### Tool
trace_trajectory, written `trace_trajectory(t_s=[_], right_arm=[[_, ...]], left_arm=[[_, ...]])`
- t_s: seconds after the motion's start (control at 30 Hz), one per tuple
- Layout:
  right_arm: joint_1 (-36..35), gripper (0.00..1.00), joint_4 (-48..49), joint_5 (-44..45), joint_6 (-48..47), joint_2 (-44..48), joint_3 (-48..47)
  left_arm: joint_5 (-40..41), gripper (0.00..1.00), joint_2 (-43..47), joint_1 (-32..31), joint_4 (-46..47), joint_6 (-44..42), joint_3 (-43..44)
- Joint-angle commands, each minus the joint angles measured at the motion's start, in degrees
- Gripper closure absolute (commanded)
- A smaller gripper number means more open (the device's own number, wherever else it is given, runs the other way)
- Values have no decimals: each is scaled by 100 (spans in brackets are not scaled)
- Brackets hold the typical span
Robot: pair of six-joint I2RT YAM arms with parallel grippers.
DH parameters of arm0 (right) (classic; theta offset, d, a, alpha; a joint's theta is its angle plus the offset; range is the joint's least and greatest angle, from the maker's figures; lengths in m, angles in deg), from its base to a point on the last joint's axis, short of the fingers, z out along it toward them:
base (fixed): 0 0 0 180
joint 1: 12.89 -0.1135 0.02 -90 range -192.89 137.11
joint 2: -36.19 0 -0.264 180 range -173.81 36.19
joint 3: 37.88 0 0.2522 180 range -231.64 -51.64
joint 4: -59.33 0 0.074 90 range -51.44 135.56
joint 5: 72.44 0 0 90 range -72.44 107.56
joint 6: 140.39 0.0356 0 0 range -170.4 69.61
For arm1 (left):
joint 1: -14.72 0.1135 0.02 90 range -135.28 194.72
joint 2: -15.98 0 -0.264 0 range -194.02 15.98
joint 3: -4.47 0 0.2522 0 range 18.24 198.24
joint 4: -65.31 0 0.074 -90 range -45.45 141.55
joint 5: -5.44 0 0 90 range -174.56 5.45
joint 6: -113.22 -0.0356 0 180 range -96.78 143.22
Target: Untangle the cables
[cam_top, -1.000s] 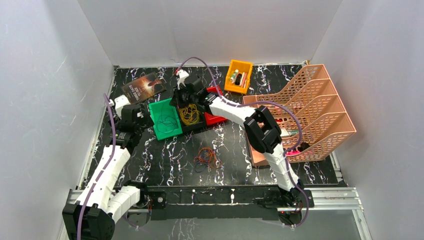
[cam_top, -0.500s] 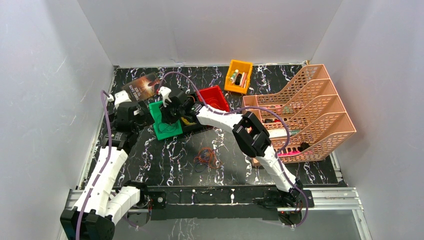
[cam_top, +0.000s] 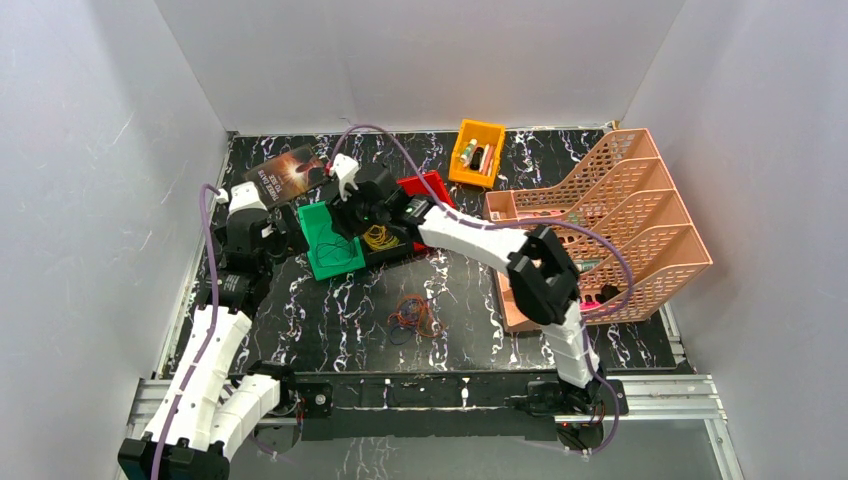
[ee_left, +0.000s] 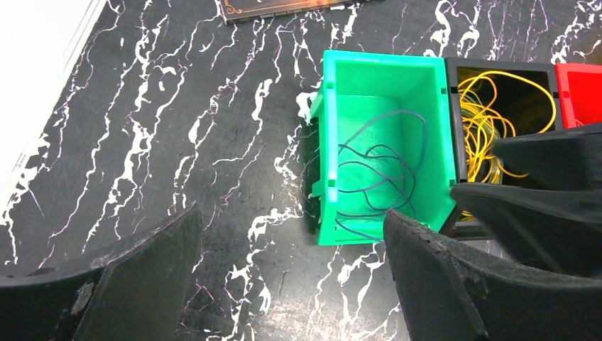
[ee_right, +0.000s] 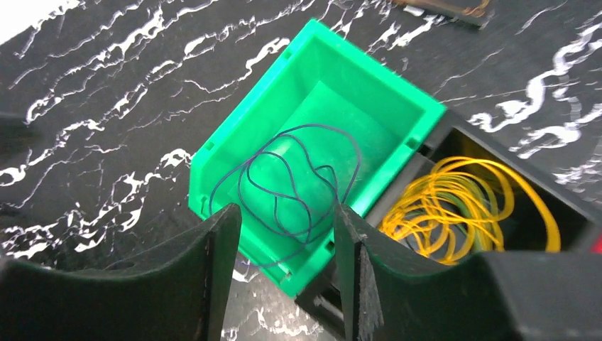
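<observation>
Right gripper [ee_right: 284, 220] is over the green bin [ee_right: 369, 92], and its jaws have gone from closed to roughly half spread. Nothing sits between its fingers. A purple cable [ee_right: 284, 177] lies loose in the green bin, directly below. Treat this as a completed release: one strand sorted, alongside the yellow cable [ee_right: 461, 206] coiled in the black bin.

Left gripper [ee_left: 291, 234] has shifted slightly toward the bins. It hangs fully spread and empty just beside the green bin.

Note that the remaining tangle [cam_top: 413, 315] rests on the table [cam_top: 300, 320] at centre, well apart from both grippers. Expect the next pick there.

Limits of view:
- Neither wrist camera shows the tangle.
- From above, the tangle is too small to count strands or trace crossings; orange, red and dark loops are all you can make out.
- The right arm covers part of the red bin [ee_left: 578, 85], so its contents cannot be told.
</observation>
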Motion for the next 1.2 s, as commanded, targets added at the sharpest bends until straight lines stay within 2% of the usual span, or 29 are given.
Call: trace_trajectory(t_s=[0.0, 0.2, 0.47, 0.63, 0.8, 0.93, 1.17], right_arm=[[23, 39, 477, 508, -285, 1036, 495], [21, 39, 217, 638, -260, 1635, 1122], [41, 38, -225, 1259, 165, 3562, 3156], [241, 38, -1223, 628, 377, 4280, 3943], [324, 39, -1436, -533, -6, 4264, 4324], [365, 42, -1259, -1183, -261, 3757, 4283], [381, 46, -1035, -1512, -675, 3066, 4107]], left_arm=[[-251, 2, 118, 40, 39, -174, -86], [-678, 2, 64, 37, 97, -273, -91], [-1766, 2, -120, 32, 171, -130, -139], [-2263, 2, -148, -71, 298, 47, -206], [-2315, 2, -338, -499, 560, 292, -372], [-2095, 2, -432, -820, 632, 304, -299], [-2090, 2, -433, -910, 675, 314, -309]])
